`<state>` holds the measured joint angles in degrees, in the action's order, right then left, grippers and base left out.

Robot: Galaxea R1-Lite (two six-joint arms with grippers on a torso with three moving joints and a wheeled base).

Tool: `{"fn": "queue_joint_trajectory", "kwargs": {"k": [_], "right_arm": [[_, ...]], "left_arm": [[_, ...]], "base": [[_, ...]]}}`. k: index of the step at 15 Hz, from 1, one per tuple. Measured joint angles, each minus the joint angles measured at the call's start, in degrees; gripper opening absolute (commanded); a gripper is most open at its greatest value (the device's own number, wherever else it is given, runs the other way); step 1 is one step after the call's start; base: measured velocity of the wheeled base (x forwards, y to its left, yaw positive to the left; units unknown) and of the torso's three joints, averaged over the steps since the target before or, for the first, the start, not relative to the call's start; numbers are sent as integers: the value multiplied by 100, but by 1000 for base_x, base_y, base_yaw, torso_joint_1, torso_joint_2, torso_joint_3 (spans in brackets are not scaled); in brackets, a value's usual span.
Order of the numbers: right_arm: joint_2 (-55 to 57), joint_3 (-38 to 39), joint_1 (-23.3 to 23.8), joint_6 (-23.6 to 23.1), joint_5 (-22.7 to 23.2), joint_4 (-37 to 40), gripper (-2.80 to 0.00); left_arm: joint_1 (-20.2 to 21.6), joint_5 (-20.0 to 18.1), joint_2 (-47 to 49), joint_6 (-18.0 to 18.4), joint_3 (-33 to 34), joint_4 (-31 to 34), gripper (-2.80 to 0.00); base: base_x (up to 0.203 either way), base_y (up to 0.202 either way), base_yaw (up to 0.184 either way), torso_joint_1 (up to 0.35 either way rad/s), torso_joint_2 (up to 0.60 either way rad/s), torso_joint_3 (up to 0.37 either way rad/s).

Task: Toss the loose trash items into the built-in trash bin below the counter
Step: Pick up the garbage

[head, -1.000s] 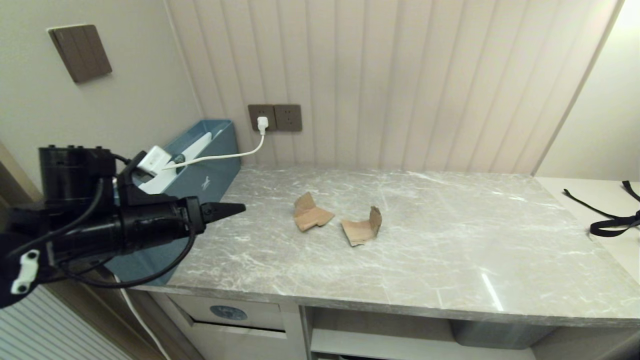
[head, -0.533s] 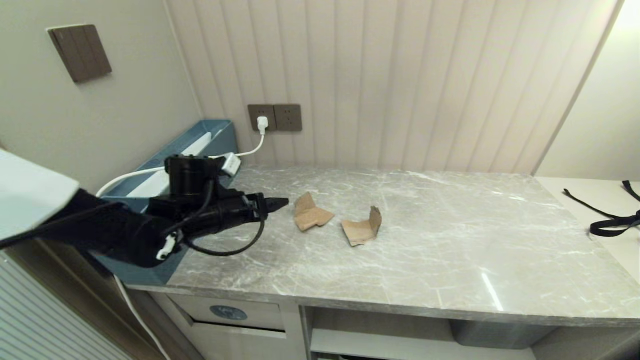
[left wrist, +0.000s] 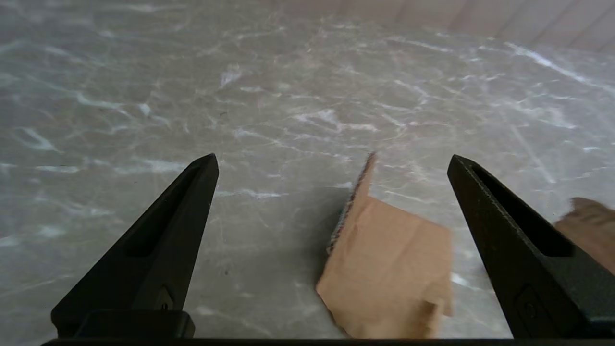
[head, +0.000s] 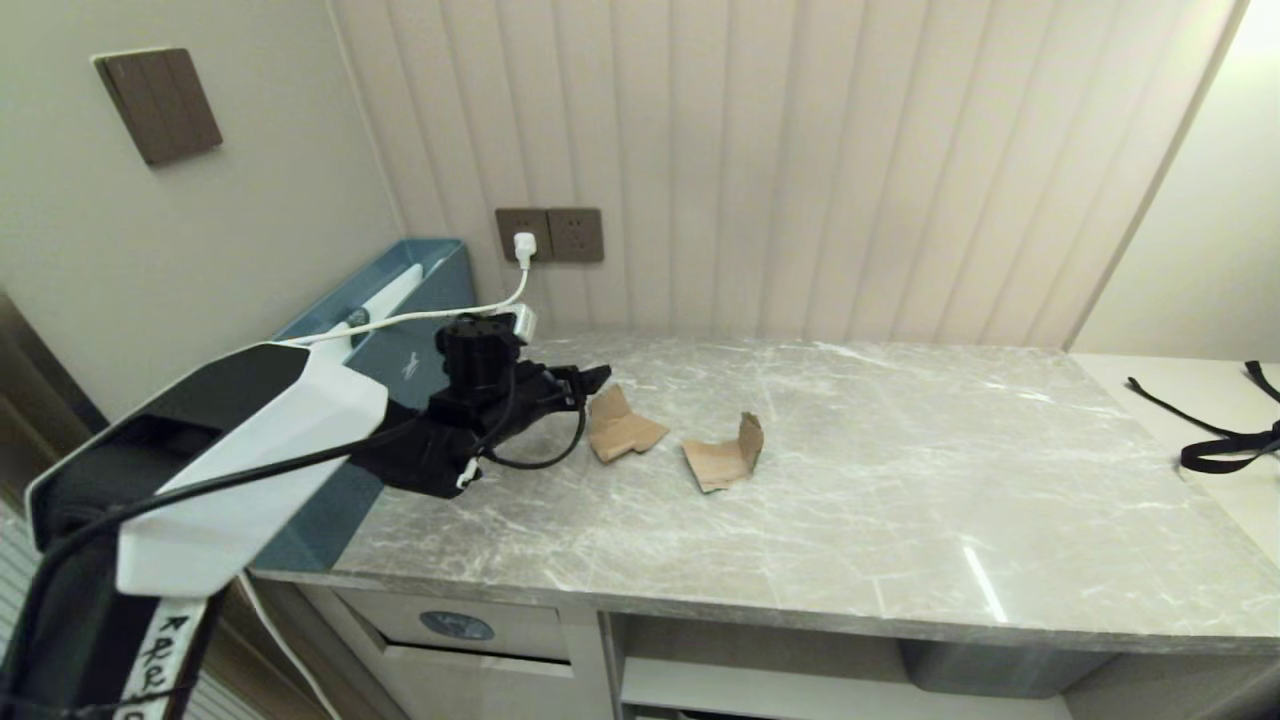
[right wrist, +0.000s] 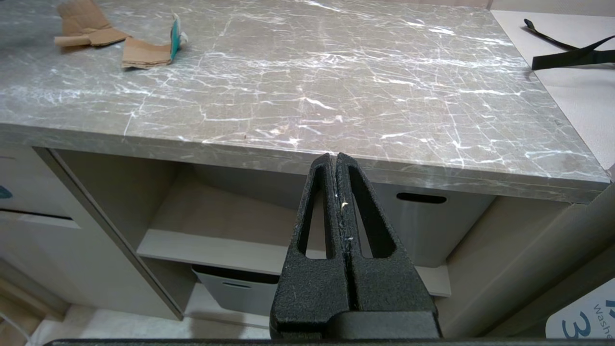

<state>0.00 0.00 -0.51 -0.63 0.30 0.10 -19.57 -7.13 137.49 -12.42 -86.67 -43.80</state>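
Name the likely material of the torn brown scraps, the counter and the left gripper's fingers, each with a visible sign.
Scraps: likely cardboard, matte brown with ragged edges and bent flaps. Counter: looks like polished marble or an imitation, grey with white veins and glossy reflections. Left gripper fingers: probably matte black plastic or rubber, grainy and tapered; which one cannot be told.

Home utility nook: marble counter point(head: 800, 480), wall sockets point(head: 550, 235), storage tubs point(right wrist: 423, 226).

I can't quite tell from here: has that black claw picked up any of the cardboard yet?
No, nothing is held. The left tool is open over the counter, its fingers either side of a cardboard scrap without touching it.
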Motion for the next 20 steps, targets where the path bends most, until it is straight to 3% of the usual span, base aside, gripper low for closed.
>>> {"fn": "queue_joint_trajectory", "kwargs": {"k": [11,12,20], "right_arm": [[0,0,0,1,2,0,-280],[0,0,0,0,1,0,-280],[0,0,0,0,2,0,-280]], "left_arm": [[-210,-38,1023,71,-1084,230,0],[-249,-37,1077,74,-1176,285,-280],[-336,-30,1293,239,-1418,358,-280]], "base": [[0,0,0,0,0,0],[0,0,0,0,0,0],[0,0,0,0,0,0]]}}
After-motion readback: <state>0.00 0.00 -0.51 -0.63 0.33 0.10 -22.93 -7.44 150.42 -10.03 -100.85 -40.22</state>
